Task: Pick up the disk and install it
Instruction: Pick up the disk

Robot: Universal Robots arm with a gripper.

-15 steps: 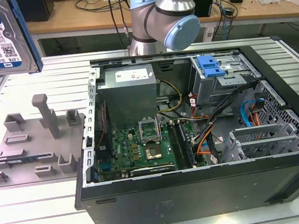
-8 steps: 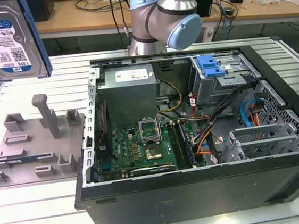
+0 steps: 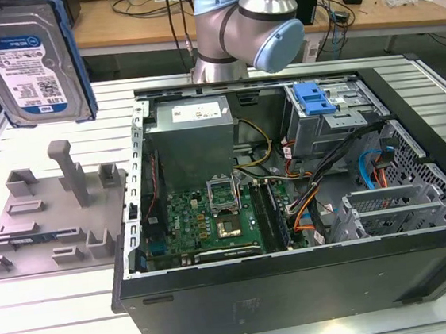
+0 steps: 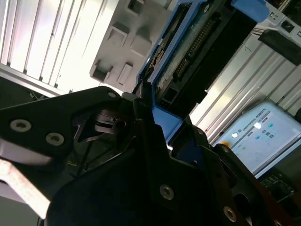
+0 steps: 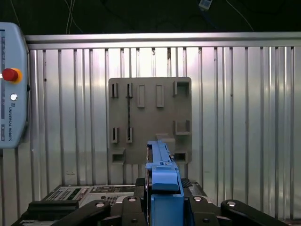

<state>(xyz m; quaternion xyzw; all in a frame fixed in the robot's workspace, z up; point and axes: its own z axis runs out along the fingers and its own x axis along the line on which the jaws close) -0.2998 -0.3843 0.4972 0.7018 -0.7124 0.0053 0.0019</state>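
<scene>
**Q:** What is the work area layout?
**A:** The slatted table [image 3: 55, 312] carries the open computer case [image 3: 299, 286]. The grey fixture plate [image 3: 53, 217] lies at the exterior view's left.

**Q:** Where is the disk?
**A:** The disk [image 3: 32, 63] hangs upright in the air above the fixture plate, apart from it and beside the case.

**Q:** What is the tool state?
**A:** In both wrist views the gripper [image 5: 164, 205] [image 4: 155, 136] is clamped narrowly on the disk's blue carrier.

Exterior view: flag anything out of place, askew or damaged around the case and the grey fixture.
Nothing looks damaged or spilled. The disk hangs upright in the air above the grey fixture, clamped in the gripper, not seated in the open case.
</scene>
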